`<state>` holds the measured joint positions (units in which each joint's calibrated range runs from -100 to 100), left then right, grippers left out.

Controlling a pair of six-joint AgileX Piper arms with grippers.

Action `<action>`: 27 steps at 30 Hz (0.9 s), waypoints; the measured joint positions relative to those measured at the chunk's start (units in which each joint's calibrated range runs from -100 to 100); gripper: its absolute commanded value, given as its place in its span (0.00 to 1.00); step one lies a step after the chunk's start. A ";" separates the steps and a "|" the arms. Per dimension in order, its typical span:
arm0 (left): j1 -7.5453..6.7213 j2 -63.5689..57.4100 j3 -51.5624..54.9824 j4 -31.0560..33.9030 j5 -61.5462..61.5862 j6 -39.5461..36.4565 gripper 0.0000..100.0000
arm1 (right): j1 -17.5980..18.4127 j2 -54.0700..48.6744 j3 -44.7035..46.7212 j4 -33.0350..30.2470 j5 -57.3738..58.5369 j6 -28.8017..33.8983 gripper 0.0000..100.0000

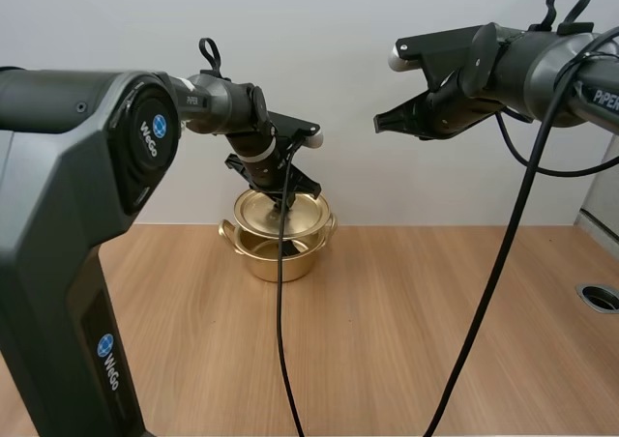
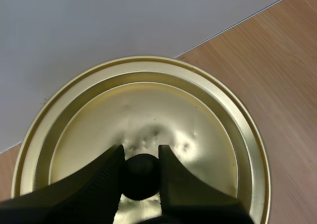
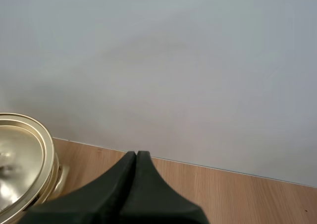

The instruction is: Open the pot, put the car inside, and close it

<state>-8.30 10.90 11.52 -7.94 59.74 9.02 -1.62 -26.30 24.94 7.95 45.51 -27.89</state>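
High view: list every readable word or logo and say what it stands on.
"WiGo": left arm's round joint cap.
"WiGo": left arm's base column.
"PIPER": left arm's forearm, small.
"PIPE": right arm's forearm, cut off at the frame edge.
The pot carries no text.

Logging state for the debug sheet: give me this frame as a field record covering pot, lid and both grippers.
pot: gold, two handles, on far side of wooden table
lid: gold, tilted over the pot's mouth
lid knob: black, pinched between fingertips of left gripper
left gripper: shut on lid knob
right gripper: shut, empty, raised in the air right of the pot
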 measured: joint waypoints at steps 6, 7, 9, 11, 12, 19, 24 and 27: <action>0.76 2.89 0.00 0.40 -2.74 -0.35 0.00 | 0.00 0.00 0.00 0.00 0.00 -0.10 0.00; 1.16 3.33 0.00 0.27 -2.57 -0.35 0.00 | 0.00 0.00 0.00 0.00 0.00 -0.10 0.00; 1.76 3.72 0.00 -0.40 -2.72 -0.11 0.00 | 0.00 0.00 0.00 0.00 0.00 -0.10 0.00; 2.21 4.03 0.00 -1.87 -3.10 0.98 0.00 | 0.00 0.00 0.00 0.00 0.00 -0.10 0.00; 2.21 4.03 0.00 -2.83 -3.10 1.74 0.00 | 0.00 0.00 0.00 0.00 -0.18 -0.10 0.00; 2.21 4.12 0.00 -8.72 -3.28 5.65 0.00 | 0.00 0.00 0.00 0.00 -0.38 -0.37 0.00; 2.21 4.16 0.00 -8.72 -1.83 5.65 0.09 | 0.00 0.00 0.00 0.00 -0.38 -0.37 0.00; 2.21 4.16 0.00 -8.72 -0.14 5.65 0.38 | 0.00 0.00 0.00 0.00 -0.38 -0.37 0.00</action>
<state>-6.09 15.06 11.52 -16.66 59.60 14.67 -1.62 -26.30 24.94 7.95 45.13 -28.26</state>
